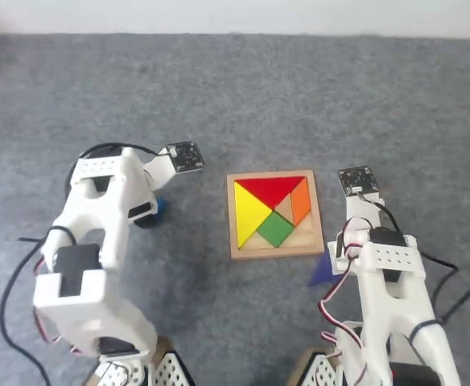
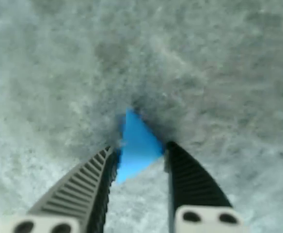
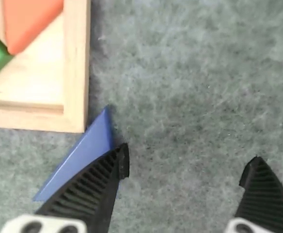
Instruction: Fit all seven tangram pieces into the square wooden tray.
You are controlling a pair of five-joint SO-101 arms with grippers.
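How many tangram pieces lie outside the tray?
2. A light blue piece sits on the carpet at the left gripper; a dark blue piece lies at the tray corner, beside the open right gripper. Others may be hidden.

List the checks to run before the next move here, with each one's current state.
1. Light blue triangle sits between the left jaws: ok.
2. Left jaws shut on it: not ok, they are open.
3. Dark blue piece centred between the right jaws: not ok, it lies by one jaw.
4. Dark blue piece apart from the tray: cannot tell, its tip is at the tray's corner.
5. Tray shows bare wood for more pieces: ok.
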